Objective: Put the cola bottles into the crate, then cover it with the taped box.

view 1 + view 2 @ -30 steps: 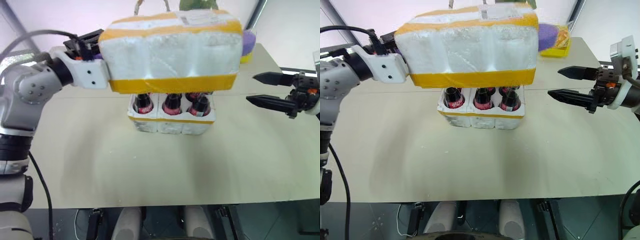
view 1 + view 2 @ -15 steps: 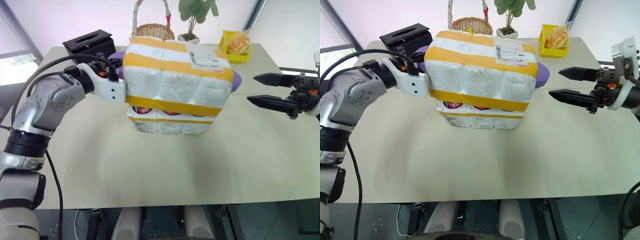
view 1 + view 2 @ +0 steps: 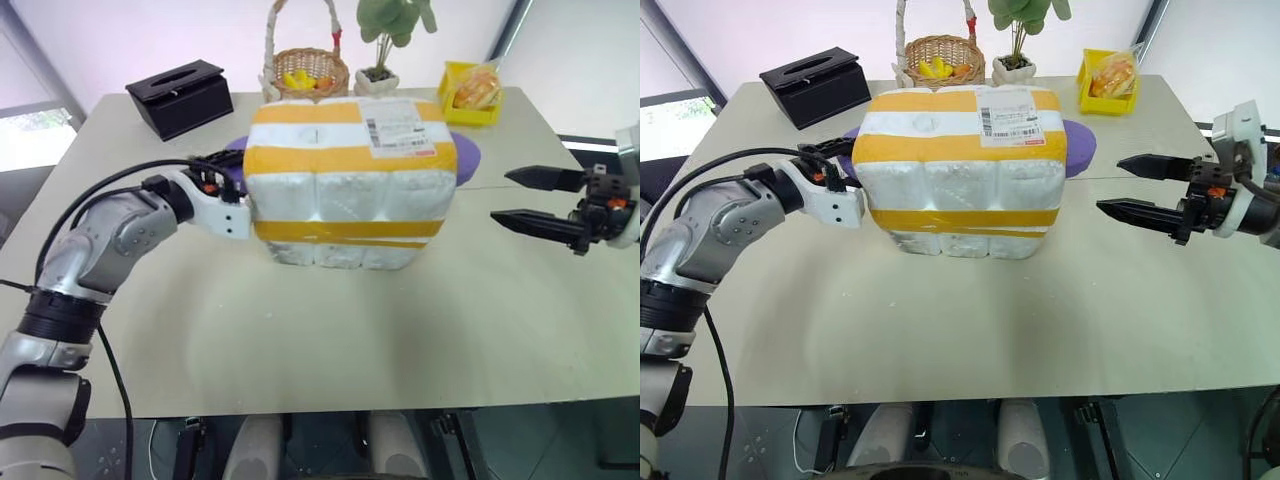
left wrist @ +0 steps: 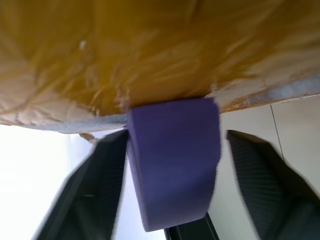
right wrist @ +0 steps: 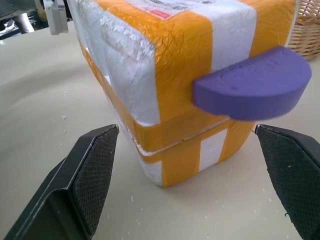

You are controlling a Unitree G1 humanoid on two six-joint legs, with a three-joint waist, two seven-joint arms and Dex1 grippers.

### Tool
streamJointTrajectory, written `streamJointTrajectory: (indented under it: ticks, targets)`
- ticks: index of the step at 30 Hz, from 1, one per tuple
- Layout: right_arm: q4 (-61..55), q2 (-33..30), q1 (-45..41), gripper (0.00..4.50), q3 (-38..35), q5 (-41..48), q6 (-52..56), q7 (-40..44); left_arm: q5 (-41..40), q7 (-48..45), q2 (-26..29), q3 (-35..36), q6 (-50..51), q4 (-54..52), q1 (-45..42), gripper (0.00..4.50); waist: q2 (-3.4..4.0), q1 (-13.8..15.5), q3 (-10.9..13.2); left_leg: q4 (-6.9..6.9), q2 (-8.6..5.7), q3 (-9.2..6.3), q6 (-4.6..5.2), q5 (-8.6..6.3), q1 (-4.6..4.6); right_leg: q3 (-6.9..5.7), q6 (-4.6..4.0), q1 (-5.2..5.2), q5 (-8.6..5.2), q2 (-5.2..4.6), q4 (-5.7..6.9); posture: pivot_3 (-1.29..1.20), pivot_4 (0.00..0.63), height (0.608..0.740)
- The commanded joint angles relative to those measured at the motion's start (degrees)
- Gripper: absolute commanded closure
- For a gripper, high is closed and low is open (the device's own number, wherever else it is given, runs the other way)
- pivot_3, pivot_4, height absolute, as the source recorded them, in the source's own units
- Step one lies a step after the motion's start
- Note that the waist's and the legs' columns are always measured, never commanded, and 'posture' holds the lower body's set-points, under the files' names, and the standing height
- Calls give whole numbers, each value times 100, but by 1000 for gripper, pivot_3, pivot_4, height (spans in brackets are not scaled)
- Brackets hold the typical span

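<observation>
The left end effector (image 3: 840,165) straddles the purple foam handle (image 4: 172,160), fingers spread; the right end effector (image 3: 1145,187) hangs open, frame right. The yellow-taped white foam box (image 3: 960,165) already covers the low foam crate (image 3: 955,243) at bench centre. Only withdrawal seems left.

The taped box (image 3: 960,165) sits on the crate (image 3: 955,243) at the middle of the table (image 3: 970,320). Behind it stand a tissue box (image 3: 816,84) (far left), a wicker basket (image 3: 941,60), a potted plant (image 3: 1015,62) and a bin (image 3: 1110,78) to the right.
</observation>
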Motion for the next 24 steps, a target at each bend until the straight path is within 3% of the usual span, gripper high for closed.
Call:
streamJointTrajectory:
  ticks: [1, 7, 14, 16, 19, 21, 24]
  targets:
    - [102, 3, -157, 0, -40, -36, -149, 54, 139, 193, 129, 111, -137, -95, -93, 81, 0, 1, 0, 0, 0, 0, 0, 0, 0, 0, 0, 0, 0, 0, 0, 0, 150, 740]
    - [315, -38, -30, 0, -28, -129, -341, 269, -844, -98, 299, 638, -209, -627, 439, 81, 0, -18, 0, -2, 0, 0, 0, 0, 0, 0, 0, 0, 0, -1, -1, 0, 150, 740]
    - [442, -44, -173, 0, 104, -231, -375, 298, -1088, -93, 1006, 1463, -656, -1204, 1623, 81, 1, -37, 0, -5, 2, 1, 0, 0, 5, 0, -1, 0, 0, -1, 0, 0, 150, 740]
    - [474, -57, -178, 0, 124, -271, -385, 323, -1976, -498, 1069, 1901, -342, -1506, 2262, 81, 3, -46, 0, -9, 4, 5, 0, -1, 7, 2, -2, 0, -1, -1, -3, 0, 150, 740]
    - [620, -97, -157, 0, 146, -348, -425, 425, -4068, -1499, 1051, 2588, 1084, -2188, 3233, 81, 4, -36, 1, -13, 11, 9, 0, -1, 10, 4, -3, -1, -1, -1, -4, 0, 150, 740]
    - [856, -116, -174, 0, 219, -468, -556, 560, -5825, -2072, 1127, 3284, 2827, -2563, 3715, 81, 3, -19, 1, -12, 14, 10, 0, -1, 9, 3, -4, -1, -1, 1, -4, 0, 150, 740]
    - [1267, -136, -257, 0, 367, -661, -769, 800, -7592, -2538, 1309, 4093, 4675, -2771, 4046, 81, 3, -4, 1, -7, 22, 15, 0, -1, 11, 1, -24, 3, -13, 3, -3, 0, 150, 740]
